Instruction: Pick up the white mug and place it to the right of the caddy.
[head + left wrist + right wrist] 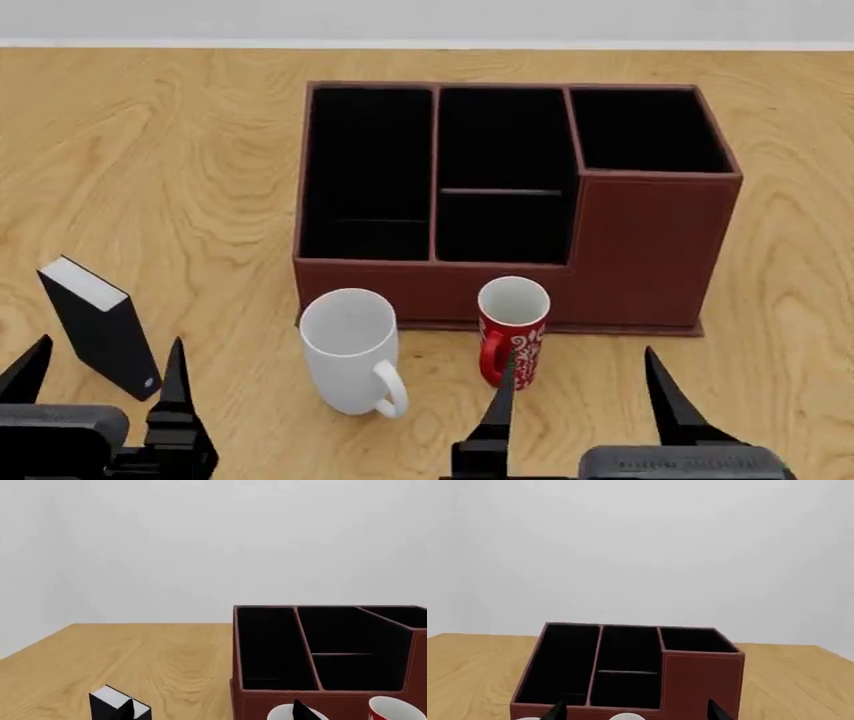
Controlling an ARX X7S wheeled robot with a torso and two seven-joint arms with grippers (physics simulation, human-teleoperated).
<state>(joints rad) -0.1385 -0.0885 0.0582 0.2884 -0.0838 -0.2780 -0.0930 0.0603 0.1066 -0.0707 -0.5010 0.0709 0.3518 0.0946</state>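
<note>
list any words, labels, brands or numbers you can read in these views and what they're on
None can be read.
Red mug: a white floral pattern, no letters.
Book: one tiny pale mark low on its black cover, too small to read.
White mug: plain.
Caddy: plain, no label.

The head view looks steeply down from the bench's (160, 150) near edge. Both wrist views sit low, facing the far wall; all three share the caddy (627, 260) front.
</note>
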